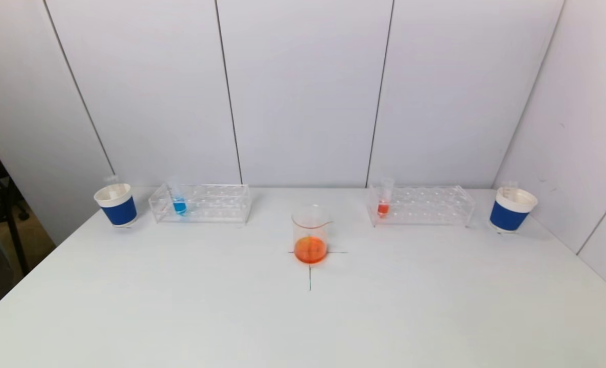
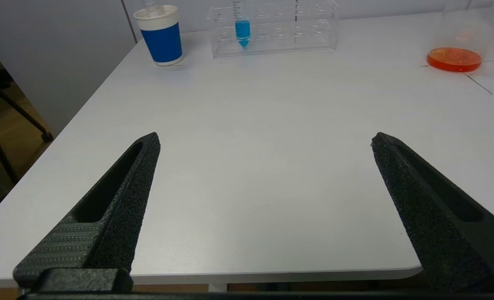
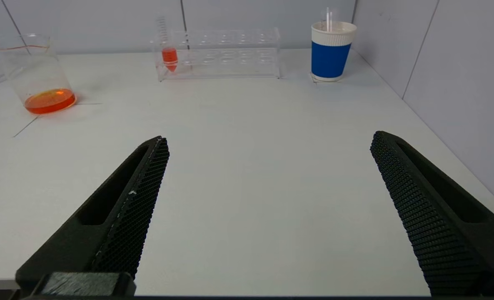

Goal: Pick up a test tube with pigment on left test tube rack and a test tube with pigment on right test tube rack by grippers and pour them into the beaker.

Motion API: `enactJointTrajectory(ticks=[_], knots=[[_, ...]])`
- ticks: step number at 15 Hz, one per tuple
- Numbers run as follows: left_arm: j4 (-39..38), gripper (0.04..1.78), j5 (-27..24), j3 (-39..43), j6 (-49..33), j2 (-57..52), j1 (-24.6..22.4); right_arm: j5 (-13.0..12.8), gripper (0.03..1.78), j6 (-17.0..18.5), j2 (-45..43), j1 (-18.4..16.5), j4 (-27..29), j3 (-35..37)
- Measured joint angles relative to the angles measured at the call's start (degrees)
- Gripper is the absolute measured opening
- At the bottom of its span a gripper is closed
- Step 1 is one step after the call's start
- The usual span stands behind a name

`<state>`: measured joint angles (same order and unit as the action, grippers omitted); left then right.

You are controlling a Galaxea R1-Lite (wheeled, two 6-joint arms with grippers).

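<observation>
Left gripper [image 2: 265,139] and right gripper [image 3: 268,139] spread wide, empty, at near table [image 1: 180,317] edge. Beaker [image 1: 310,235] apparently holds orange liquid.

Matte black claws, two tapered fingers each

Left claw [image 2: 265,139]: rough grainy pads, slotted outer faces. Right claw [image 3: 269,139]: fine honeycomb-mesh pads, slotted outer faces.

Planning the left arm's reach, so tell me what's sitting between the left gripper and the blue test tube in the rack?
Nothing: the left wrist view shows only bare table from the open left gripper to the blue test tube in its rack.
</observation>
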<state>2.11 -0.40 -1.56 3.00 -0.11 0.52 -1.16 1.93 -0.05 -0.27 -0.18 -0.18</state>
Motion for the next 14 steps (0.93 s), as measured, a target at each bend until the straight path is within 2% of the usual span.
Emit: enactJointTrajectory(ticks=[14], knots=[[-0.63,1.77,0.30,0.85,-4.04,0.00,0.00,0.01,1.76,0.00,0.00,0.00,0.00,0.00]])
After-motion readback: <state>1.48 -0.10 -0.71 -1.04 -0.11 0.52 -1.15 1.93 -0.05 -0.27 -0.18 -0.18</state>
